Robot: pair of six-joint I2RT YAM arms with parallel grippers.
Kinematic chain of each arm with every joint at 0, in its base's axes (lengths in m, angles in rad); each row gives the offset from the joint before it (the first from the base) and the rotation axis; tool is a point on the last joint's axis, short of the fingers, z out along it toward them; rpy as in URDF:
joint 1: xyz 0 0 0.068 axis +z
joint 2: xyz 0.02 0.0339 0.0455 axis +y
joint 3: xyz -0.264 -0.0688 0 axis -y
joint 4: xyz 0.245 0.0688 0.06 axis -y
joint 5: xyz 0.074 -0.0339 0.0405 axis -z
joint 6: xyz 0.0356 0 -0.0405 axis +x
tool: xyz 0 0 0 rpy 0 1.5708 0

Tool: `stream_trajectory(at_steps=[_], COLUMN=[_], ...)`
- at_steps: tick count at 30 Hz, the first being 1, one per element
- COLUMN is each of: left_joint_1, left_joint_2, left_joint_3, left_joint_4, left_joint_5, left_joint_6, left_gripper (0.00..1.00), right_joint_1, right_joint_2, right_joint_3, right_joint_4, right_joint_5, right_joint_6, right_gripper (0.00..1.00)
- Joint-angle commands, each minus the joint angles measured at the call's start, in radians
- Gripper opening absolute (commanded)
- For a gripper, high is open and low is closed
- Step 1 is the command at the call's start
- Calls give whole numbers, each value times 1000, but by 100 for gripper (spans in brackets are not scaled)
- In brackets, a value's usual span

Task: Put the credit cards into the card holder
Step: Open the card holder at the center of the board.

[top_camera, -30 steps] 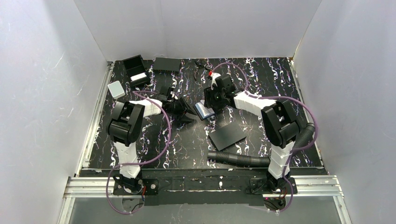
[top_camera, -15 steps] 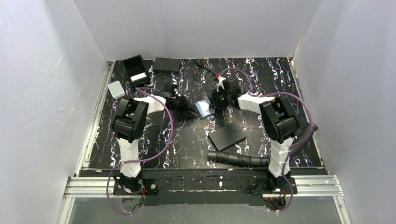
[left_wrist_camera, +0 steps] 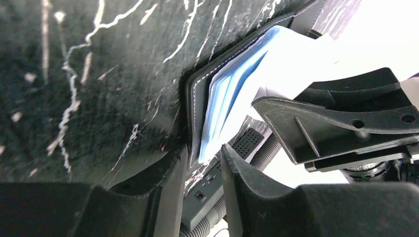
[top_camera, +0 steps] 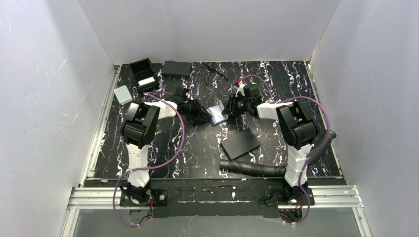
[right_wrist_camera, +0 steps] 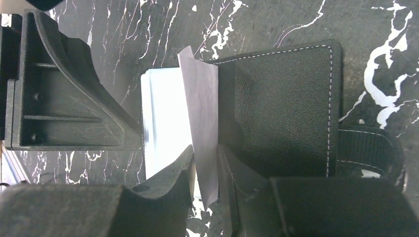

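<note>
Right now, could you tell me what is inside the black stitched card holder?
Pale-blue plastic sleeves sit stacked inside the black stitched card holder, edges protruding; a raised one hides their inner ends.

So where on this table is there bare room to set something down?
Bare table lies between the left arm and the black sheet, and in the far right corner beyond the right arm. Crowded mid-table around the card holder.

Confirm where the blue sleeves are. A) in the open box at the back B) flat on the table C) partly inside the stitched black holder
C: the blue sleeves poke out of the stitched black holder; the right gripper pinches one, while the left gripper is still open at the holder's edge.
</note>
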Motion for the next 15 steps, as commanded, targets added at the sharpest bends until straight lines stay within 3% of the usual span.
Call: stream_trajectory(at_steps=[1, 8, 15], left_joint_1=[-19, -25, -39], left_joint_2=[39, -24, -158], left_joint_3=[1, -20, -59], left_joint_4=[74, 223, 251], left_joint_5=[-78, -46, -57], left_joint_6=[39, -6, -21], left_gripper=[32, 33, 27], right_joint_1=[-1, 1, 5], right_joint_2=[49, 44, 12], right_joint_3=[-25, -51, -143], right_joint_4=[8, 54, 204], right_joint_5=[-11, -58, -115], right_joint_6=[26, 68, 198], right_gripper=[31, 31, 32])
